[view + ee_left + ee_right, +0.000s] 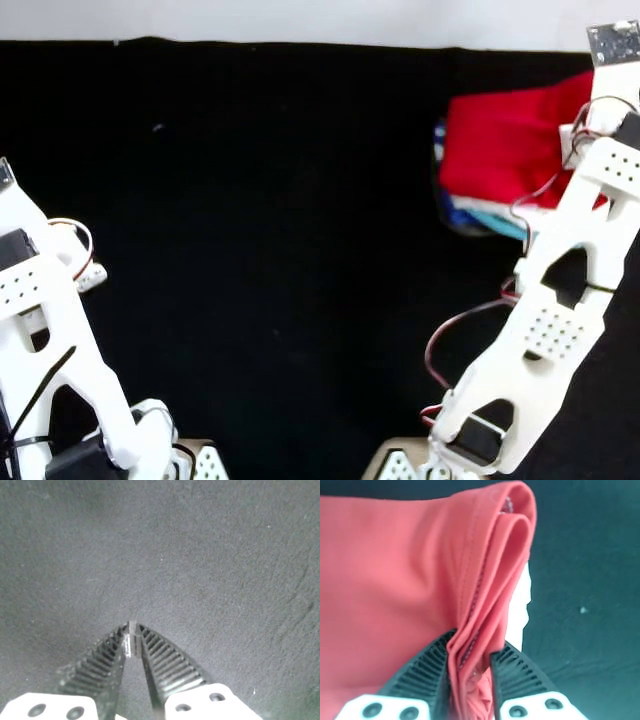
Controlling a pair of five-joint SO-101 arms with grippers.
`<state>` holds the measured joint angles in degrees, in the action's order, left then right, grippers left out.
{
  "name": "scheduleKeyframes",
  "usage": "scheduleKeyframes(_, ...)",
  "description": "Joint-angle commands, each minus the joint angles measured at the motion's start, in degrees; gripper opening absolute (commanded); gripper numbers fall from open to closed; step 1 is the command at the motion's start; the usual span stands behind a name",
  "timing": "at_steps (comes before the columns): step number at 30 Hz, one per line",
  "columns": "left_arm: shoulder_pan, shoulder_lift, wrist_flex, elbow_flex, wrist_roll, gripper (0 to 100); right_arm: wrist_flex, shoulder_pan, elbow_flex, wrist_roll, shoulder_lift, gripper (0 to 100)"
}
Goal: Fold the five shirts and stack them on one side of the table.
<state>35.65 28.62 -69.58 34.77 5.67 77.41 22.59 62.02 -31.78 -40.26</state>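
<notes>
A black-covered table (250,220) spreads beneath two white arms. The right arm (555,320) is stretched toward the table's far right corner, and the left arm (50,330) is drawn back at the near left. In that far corner sits the stack (470,215) of folded shirts, with blue and pale layers showing at its edge. A red shirt (505,140) lies on top.

The right end effector (472,645) is clamped on a doubled-over edge of the red shirt, and the cloth bunches into pleats between its ribbed jaws. A white layer (520,605) shows just beside the fold. The left end effector (132,630) hangs over bare table, pressed together and holding nothing.

The shirt looks light, soft and limp. It will likely sag and slide wherever it is unsupported, and tugging one layer could drag the pile below askew. The seamed, folded edge, where the thicknesses gather, appears the surest place to hold it, since a pinch there takes every layer at once rather than peeling off the top one.
</notes>
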Motion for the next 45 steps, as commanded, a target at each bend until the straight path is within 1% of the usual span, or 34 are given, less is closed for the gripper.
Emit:
scheduleKeyframes(1,-0.13,1.54,0.09,-0.66,-0.35,1,-3.21,0.31,0.13,-0.97,0.48,1.0)
scheduleKeyframes(3,-0.13,1.54,0.09,-0.66,-0.35,1,-3.38,0.31,-0.13,-0.97,0.48,3.2)
scheduleKeyframes(8,-0.31,1.54,0.18,-0.66,-0.35,1,-2.86,0.75,0.13,-0.62,0.92,24.4)
scheduleKeyframes(10,-0.4,1.54,0.18,-0.66,-0.35,1,-2.95,0.75,2.07,-0.62,1.1,27.0)
scheduleKeyframes(12,-0.4,1.54,0.18,-0.66,-0.35,1,-2.95,0.48,6.46,0.79,0.84,27.0)
scheduleKeyframes(16,-0.4,1.54,0.18,-0.66,-0.35,1,-3.3,-1.27,14.81,9.49,0.84,27.0)
scheduleKeyframes(19,-0.4,1.54,0.18,-0.66,-0.35,1,-2.86,-3.56,18.59,10.9,0.84,26.5)
scheduleKeyframes(20,-0.4,1.54,0.18,-0.66,-0.35,1,-2.86,-4.18,18.77,10.81,0.75,24.1)
scheduleKeyframes(21,-0.4,1.54,0.18,-0.66,-0.35,1,-2.86,-4.62,18.77,10.81,0.48,18.9)
scheduleKeyframes(23,-0.31,1.54,0.18,-0.66,-0.35,1,-2.86,-5.32,18.07,10.64,0.22,2.9)
scheduleKeyframes(24,-0.22,1.54,0.18,-0.66,-0.35,1,-2.95,-5.67,16.48,9.76,0.22,0.1)
scheduleKeyframes(25,-0.22,1.54,0.18,-0.66,-0.35,1,-2.51,-5.85,14.29,8.62,0.31,3.4)
scheduleKeyframes(26,-0.31,1.54,0.18,-0.66,-0.35,1,-2.33,-5.85,12.35,8.18,0.4,4.5)
scheduleKeyframes(29,-0.4,1.63,0.18,-0.84,-0.35,1,-3.47,-5.41,6.73,8.0,0.22,2.6)
scheduleKeyframes(36,-0.4,1.71,0.18,-0.84,-0.35,1,-18.24,0.75,-7.08,8.0,0.22,2.6)
scheduleKeyframes(40,-0.4,1.71,0.18,-0.92,-0.35,1,-25.01,2.68,-9.71,8.0,0.22,2.6)
scheduleKeyframes(45,-0.4,1.71,0.09,-0.75,-0.35,1,-24.66,1.98,-7.87,8.26,1.89,2.6)
